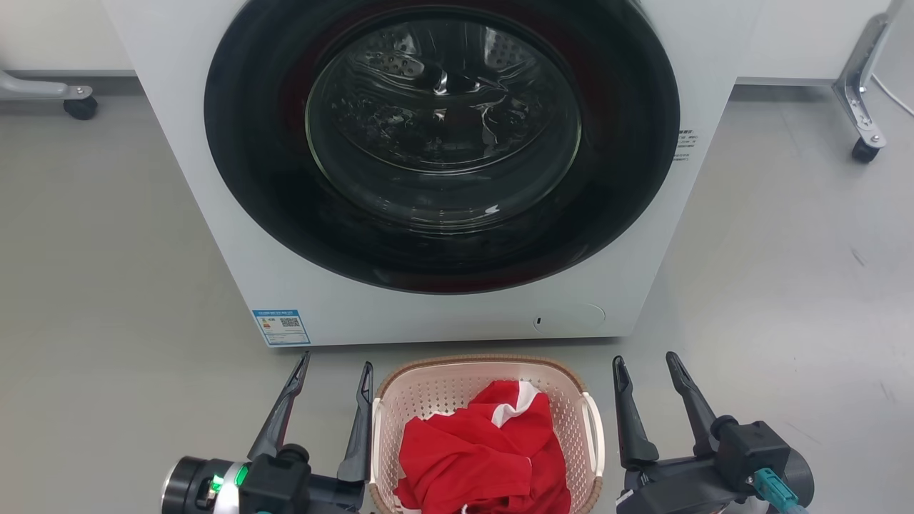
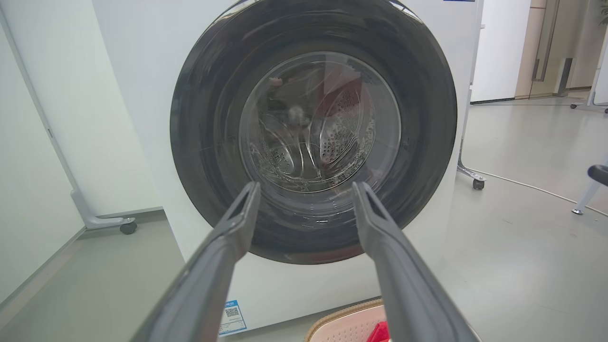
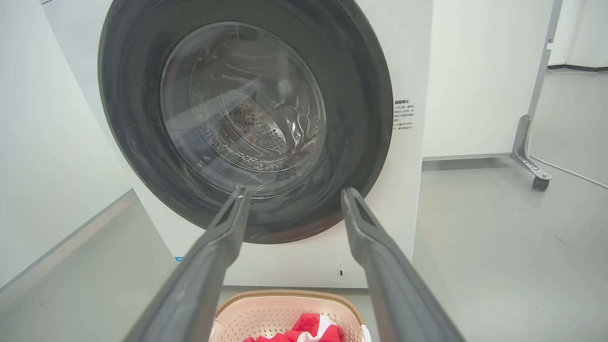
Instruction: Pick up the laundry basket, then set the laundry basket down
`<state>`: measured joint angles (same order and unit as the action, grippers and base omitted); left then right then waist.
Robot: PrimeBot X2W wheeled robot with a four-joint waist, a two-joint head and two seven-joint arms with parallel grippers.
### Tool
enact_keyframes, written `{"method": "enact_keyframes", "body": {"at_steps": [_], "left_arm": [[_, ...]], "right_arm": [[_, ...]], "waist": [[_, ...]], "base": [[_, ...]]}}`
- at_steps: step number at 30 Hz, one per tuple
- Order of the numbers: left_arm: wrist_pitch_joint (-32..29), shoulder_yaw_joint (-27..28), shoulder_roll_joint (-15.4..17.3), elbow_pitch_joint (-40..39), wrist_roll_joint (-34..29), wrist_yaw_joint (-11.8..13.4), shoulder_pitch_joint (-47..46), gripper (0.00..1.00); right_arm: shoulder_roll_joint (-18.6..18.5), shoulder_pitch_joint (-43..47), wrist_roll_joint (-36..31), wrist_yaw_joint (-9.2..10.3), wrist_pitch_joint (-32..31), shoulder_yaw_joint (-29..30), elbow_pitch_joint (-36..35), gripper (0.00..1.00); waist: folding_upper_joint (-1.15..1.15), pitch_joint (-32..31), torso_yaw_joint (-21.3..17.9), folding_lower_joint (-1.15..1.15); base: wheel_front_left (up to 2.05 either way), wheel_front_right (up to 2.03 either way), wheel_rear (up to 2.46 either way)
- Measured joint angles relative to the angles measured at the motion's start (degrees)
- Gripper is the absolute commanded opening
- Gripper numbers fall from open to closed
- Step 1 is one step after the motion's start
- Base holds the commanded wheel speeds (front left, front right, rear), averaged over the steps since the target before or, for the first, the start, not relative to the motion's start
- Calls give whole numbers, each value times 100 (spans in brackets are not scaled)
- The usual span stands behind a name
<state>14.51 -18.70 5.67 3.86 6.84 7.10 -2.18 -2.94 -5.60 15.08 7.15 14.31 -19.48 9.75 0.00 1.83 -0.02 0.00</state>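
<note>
Basket point(image 1: 428, 400) on floor point(image 1: 107, 285), close before washer point(image 1: 235, 285), between two empty claws.
Head: left claw point(image 1: 337, 360) and right claw point(image 1: 644, 357) flanking basket, fingers spread, gripping nothing; red cloth point(image 1: 478, 450) heaped inside. Left wrist: fingers wide apart, aimed at washer, basket corner at bottom edge. Right wrist: fingers likewise parted, basket low between them.

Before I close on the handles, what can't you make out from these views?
The laundry basket's near end: head view, cut off by the bottom edge.
Basket's floor: head view, covered by the red garment.
Whether the left gripper touches the left handle: head view, too close to tell.
The washer's blue label text: head view, too small.
</note>
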Motion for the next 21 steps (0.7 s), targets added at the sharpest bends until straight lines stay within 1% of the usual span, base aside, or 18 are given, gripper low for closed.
{"method": "enact_keyframes", "body": {"at_steps": [21], "left_arm": [[1, 45, -25, -76, -16, 1, 2, 100]], "right_arm": [[1, 1, -2, -1, 23, 42, -107, 100]], "waist": [[0, 186, -19, 0]], "base": [[0, 0, 0]]}}
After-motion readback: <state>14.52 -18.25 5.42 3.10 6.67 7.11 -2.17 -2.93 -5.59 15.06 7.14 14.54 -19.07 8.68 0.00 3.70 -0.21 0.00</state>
